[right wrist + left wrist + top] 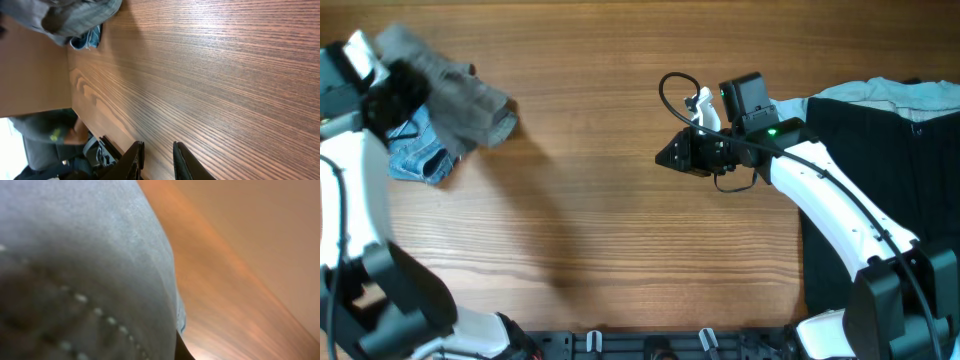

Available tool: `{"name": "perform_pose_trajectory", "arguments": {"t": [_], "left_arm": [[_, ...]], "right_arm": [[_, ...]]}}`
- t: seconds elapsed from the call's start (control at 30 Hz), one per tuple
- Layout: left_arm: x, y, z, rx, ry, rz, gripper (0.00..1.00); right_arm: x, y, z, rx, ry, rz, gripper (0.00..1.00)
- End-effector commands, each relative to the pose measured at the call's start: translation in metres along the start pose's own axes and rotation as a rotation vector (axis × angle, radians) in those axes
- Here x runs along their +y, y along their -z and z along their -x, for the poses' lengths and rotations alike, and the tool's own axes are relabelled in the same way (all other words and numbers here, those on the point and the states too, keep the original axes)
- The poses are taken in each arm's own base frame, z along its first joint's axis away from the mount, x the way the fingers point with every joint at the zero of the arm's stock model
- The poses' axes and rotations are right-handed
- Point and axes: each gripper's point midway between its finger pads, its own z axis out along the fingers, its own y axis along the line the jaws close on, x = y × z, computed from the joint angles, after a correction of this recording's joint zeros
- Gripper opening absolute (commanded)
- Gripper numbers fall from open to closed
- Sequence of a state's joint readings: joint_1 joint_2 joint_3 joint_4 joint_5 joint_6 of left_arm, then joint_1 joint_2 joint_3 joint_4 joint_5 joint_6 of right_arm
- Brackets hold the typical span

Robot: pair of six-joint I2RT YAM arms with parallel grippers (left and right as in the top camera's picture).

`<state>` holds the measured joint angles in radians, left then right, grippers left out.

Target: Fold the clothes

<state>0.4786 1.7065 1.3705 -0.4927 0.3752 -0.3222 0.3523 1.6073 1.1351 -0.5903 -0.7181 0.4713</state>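
Camera overhead: grey shorts (460, 95) hang in the air above the table's (620, 250) left corner over denim shorts (420, 160), long axis slanting right, my left gripper (395, 95) on their left end, my right gripper (672, 155) well apart mid-table. Left wrist: jaws closed, grey cloth fills the left half of the view, seemingly pinched. Right wrist: fingers slightly parted, empty.

The shorts (465, 100) are plain grey-taupe with pale stitching. The denim (415, 160) is faded light blue. The table (600, 220) is warm brown with fine, darker wood grain. The garment (880, 170) is black, the shirt (880, 93) pale blue. The arms (820, 190) are white and the right claw (157, 162) is black.
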Motion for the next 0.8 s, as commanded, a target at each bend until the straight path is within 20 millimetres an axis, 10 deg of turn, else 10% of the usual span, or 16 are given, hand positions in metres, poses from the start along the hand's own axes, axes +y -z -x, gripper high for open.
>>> {"name": "perform_pose_trajectory", "arguments": {"t": [0.0, 0.07, 0.13, 0.37, 0.47, 0.5, 0.63, 0.7, 0.77], "left_arm": [[0.066, -0.011, -0.003, 0.055, 0.106, 0.092, 0.04], [0.095, 0.001, 0.002, 0.041, 0.159, 0.148, 0.27], [0.120, 0.013, 0.005, 0.026, 0.206, 0.199, 1.00], [0.114, 0.083, 0.032, -0.072, 0.250, 0.145, 1.00], [0.050, 0.140, 0.052, -0.171, 0.124, 0.019, 0.98], [-0.001, 0.164, 0.050, -0.185, -0.026, -0.142, 0.89], [-0.112, 0.207, -0.016, -0.129, -0.388, -0.355, 0.36], [-0.148, 0.217, -0.078, -0.013, -0.542, -0.377, 0.38], [-0.150, 0.220, -0.115, 0.059, -0.623, -0.278, 0.43]], "right_arm": [[0.006, 0.004, 0.000, -0.003, 0.007, 0.015, 0.24], [0.005, 0.004, -0.001, 0.001, 0.003, 0.013, 0.24], [0.005, 0.004, -0.002, 0.004, 0.001, 0.011, 0.24], [0.000, 0.015, -0.004, -0.020, 0.016, -0.052, 0.25], [0.000, 0.056, 0.004, -0.171, 0.067, -0.207, 0.26], [0.006, 0.081, 0.008, -0.250, 0.116, -0.265, 0.27], [0.039, 0.182, 0.007, -0.569, 0.201, -0.402, 0.33], [0.069, 0.230, -0.008, -0.708, 0.334, -0.395, 0.45], [0.084, 0.254, -0.023, -0.781, 0.388, -0.365, 0.80]]}}
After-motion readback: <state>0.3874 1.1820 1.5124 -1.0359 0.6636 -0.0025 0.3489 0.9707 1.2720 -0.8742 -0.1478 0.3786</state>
